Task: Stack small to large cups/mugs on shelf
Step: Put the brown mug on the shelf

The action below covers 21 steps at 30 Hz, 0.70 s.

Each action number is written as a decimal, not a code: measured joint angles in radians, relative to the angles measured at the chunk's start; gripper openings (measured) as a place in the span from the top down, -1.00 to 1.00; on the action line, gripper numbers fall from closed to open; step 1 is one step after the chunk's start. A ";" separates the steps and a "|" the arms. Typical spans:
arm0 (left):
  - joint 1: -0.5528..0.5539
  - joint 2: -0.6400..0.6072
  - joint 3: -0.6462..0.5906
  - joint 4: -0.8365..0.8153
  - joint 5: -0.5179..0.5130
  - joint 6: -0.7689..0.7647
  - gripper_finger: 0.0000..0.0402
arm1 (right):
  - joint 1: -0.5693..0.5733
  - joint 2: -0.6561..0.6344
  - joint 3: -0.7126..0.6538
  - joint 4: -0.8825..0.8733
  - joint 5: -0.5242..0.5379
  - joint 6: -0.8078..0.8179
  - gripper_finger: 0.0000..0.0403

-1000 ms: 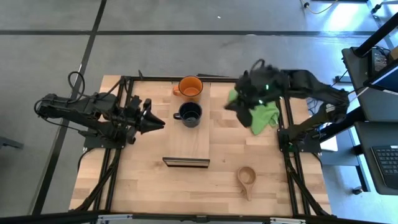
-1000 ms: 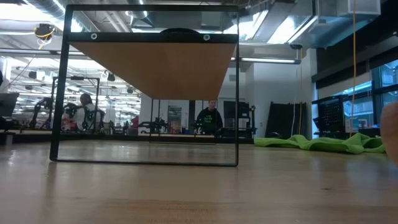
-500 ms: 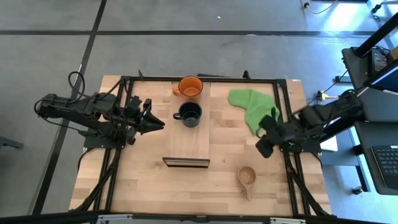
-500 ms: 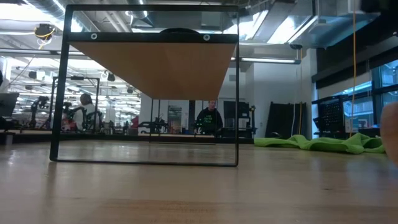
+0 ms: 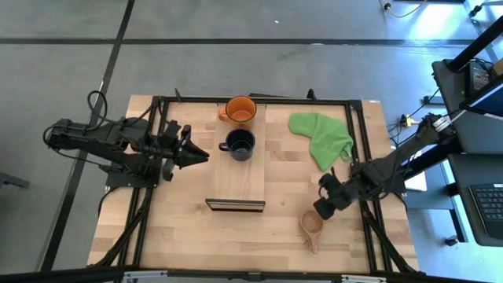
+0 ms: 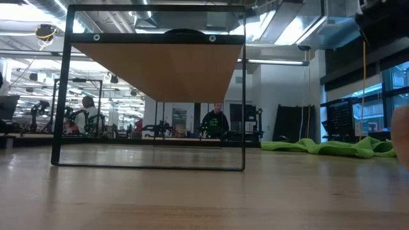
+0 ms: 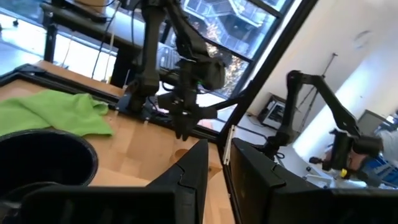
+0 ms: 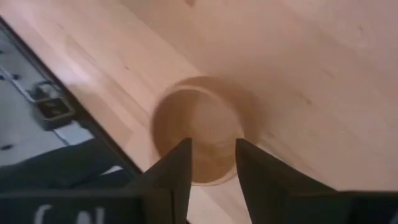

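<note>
The orange mug [image 5: 240,109] and the navy mug [image 5: 238,144] stand on the far part of the pale plank shelf [image 5: 237,185]. The shallow wooden cup [image 5: 312,226] rests on its base on the table near the right front, handle toward the near edge. My right gripper [image 5: 323,207] hovers open just above it; in the right wrist view its fingertips [image 8: 212,155] frame the cup's bowl [image 8: 205,121] without touching. My left gripper [image 5: 203,156] is slightly open and empty, left of the navy mug [image 7: 37,155].
A green cloth [image 5: 321,135] lies at the table's far right and also shows in the low view [image 6: 332,147]. A black metal frame [image 5: 357,169] runs along the table's sides. The shelf stands raised on a dark frame [image 6: 244,89]. People show in the room behind.
My right gripper has swung from above the green cloth at the far right toward the table's near edge and now stands over the wooden cup. The cloth lies uncovered where it was. My left arm has kept still.
</note>
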 joint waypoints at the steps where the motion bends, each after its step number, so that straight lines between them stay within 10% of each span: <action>1: 0.004 0.000 0.000 0.000 0.000 -0.006 0.69 | 0.006 0.013 -0.001 -0.004 0.001 -0.001 0.39; 21: 0.056 0.000 0.000 0.002 -0.001 -0.036 0.69 | 0.026 0.280 -0.002 0.052 -0.054 -0.043 0.56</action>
